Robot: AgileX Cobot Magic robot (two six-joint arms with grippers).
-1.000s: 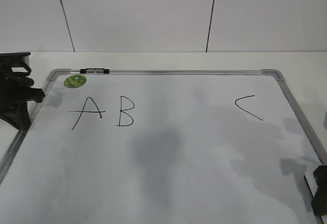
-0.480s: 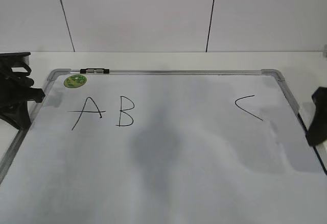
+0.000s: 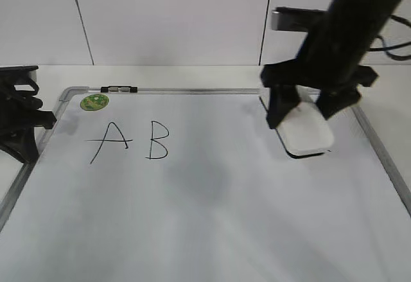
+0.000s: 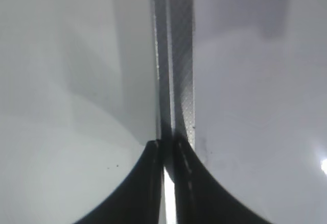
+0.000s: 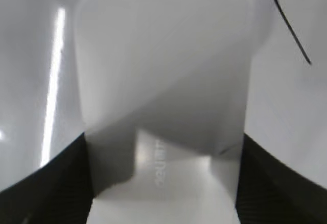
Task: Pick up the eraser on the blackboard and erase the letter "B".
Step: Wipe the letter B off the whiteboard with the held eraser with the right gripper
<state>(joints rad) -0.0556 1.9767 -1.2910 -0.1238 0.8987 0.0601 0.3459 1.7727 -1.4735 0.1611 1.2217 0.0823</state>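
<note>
The blackboard (image 3: 225, 91) is a white board with a silver-grey frame, lying flat. The letter "B" (image 3: 157, 141) is drawn in thin black line at the board's upper left, to the right of an "A" (image 3: 108, 142). My right gripper (image 3: 305, 112) is shut on the white eraser (image 3: 308, 134) at the board's upper right, far right of the "B"; whether the eraser touches the board I cannot tell. The right wrist view shows the eraser (image 5: 163, 71) between the jaws (image 5: 163, 147). My left gripper (image 3: 26, 124) rests shut and empty at the board's left frame (image 4: 176, 55).
A round green magnet (image 3: 94, 101) sits in the board's top left corner. A small black and silver piece (image 3: 119, 89) lies on the top frame. A black stroke (image 5: 291, 25) shows beside the eraser. The "C" is hidden behind the eraser. A white wall stands behind the table.
My right arm has swung from the board's right edge up and inward with the eraser, which now covers the "C". The left arm has not moved.
</note>
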